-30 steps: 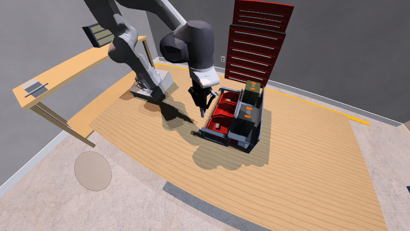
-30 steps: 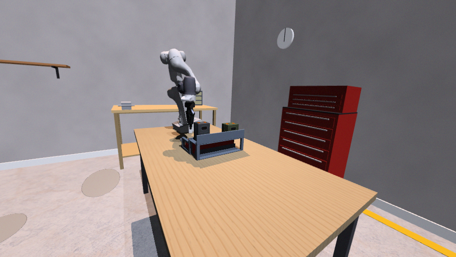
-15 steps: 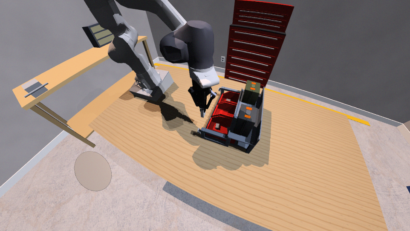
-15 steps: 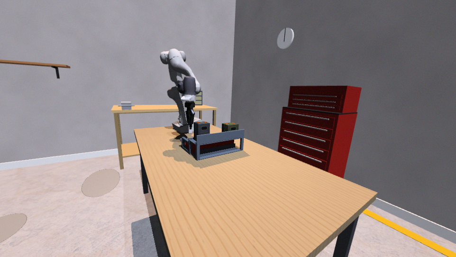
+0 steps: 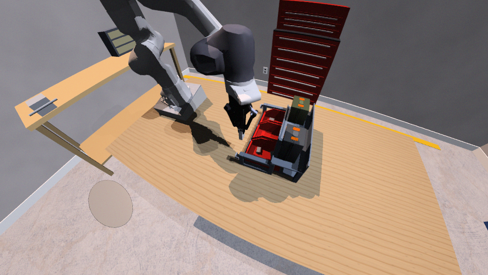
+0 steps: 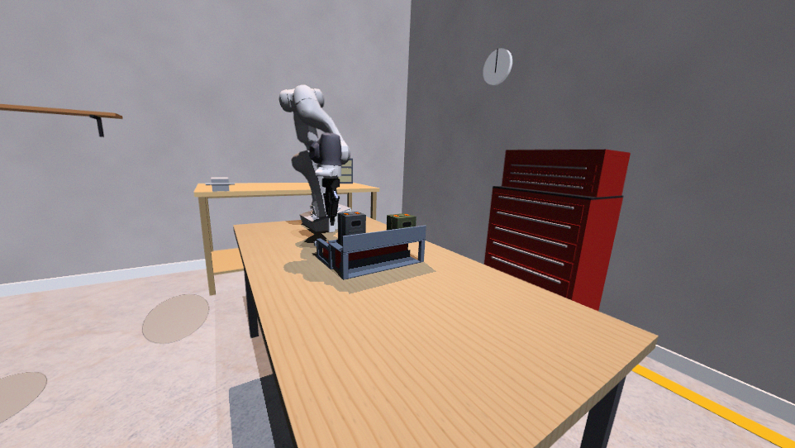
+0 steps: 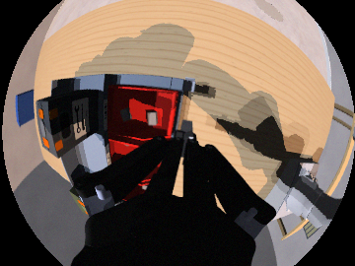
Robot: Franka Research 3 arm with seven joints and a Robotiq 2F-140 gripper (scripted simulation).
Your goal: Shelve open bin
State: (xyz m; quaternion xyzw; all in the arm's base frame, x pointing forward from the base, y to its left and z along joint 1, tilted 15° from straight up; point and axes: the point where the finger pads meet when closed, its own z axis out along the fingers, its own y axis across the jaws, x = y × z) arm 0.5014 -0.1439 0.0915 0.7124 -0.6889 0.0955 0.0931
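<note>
1. Open bin: three red bins stand in a row inside the blue-grey shelf [image 5: 255, 158] [image 6: 383, 239] [image 7: 143, 80]; which one is the task's bin, I cannot tell.
2. The shelf stands on the tabletop [image 5: 369, 164] [image 6: 445, 312] [image 7: 232, 34], between its two long edges and nearer the short edge by the arm's base [image 5: 201, 93] than the opposite short edge.
3. The row runs from the cabinet-side long edge's direction toward the other long edge, with its fronts toward the base-end short edge.
4. The end bin [image 5: 266, 153] [image 7: 143, 130], farthest from the red cabinet [image 5: 302, 61] [image 6: 534, 239], looks level and has a pale part [image 5: 258, 149] [image 7: 152, 117] in it.
5. A pale part [image 5: 271, 118] also shows in the bin at the cabinet-side end; the middle bin's contents are unclear.
6. The gripper [image 5: 241, 135] [image 6: 331, 226] [image 7: 185, 128] is closed with nothing in its jaws. It points down in the air in front of the row, on the base-end side, apart from the bins.
7. A dark case [image 5: 295, 136] [image 6: 351, 222] [image 7: 49, 125] and a green case [image 5: 300, 105] [image 6: 402, 221] stand upright behind the row, the green one nearer the cabinet-side long edge.
</note>
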